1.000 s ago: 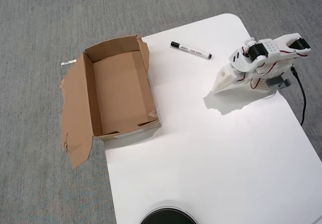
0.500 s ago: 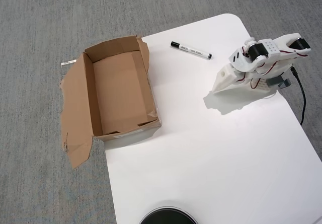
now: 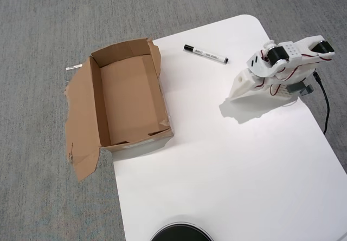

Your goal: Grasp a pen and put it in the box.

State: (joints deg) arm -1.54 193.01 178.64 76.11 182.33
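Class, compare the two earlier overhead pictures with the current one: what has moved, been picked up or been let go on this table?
Nothing visibly changed. The pen lies in the same spot on the white table, the box sits open and empty at the table's left edge, and the arm with its hand rests folded at the right, holding nothing.

No visible change across the overhead views: the pen (image 3: 205, 54), box (image 3: 129, 97) and gripper (image 3: 237, 92) appear to occupy unchanged positions; the jaws' state is unclear.
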